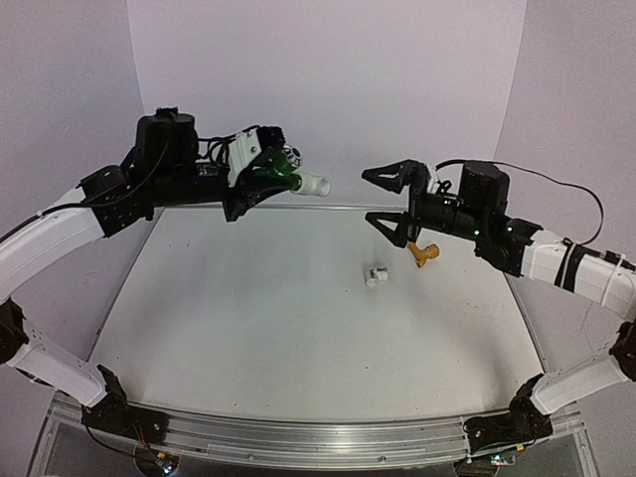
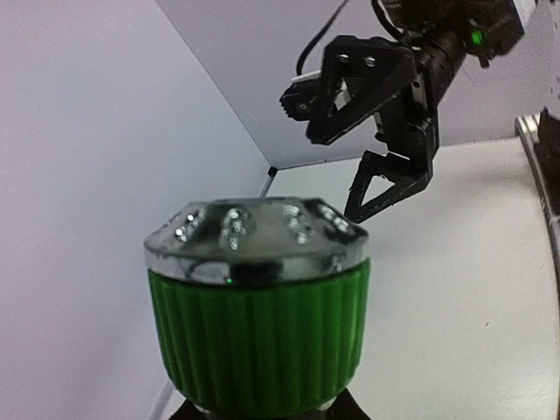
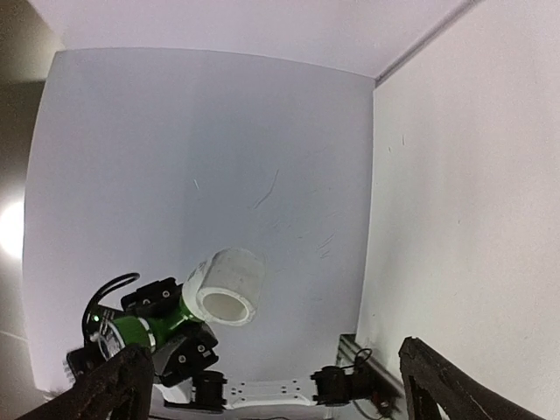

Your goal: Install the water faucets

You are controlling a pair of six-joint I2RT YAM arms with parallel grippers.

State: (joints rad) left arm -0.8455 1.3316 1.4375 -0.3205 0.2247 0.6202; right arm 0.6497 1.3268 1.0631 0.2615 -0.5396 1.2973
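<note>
Green plastic marks the left side of the scene. The left tool, raised above the tabletop near the back wall, is clamped on the green faucet. A white pipe fitting sits on the faucet's end and points right, toward the other arm. In the left wrist view the faucet's ribbed green knob, topped with a shiny chrome cap, fills the lower foreground, and the fingers gripping it are hidden beneath it. The right wrist view looks back at the same pair: the round open mouth of the white pipe fitting faces the camera, with the green body behind it in black jaws.

Further right, a small white fitting lies alone on the tabletop. Just to its right and slightly farther back lies the yellow-gold faucet, resting on the surface, with the right arm's wrist above it in the overhead view.

The right tool hangs in the air facing the left one. Its two black fingers are spread wide with nothing between them, and they stand apart from the white pipe fitting.
</note>
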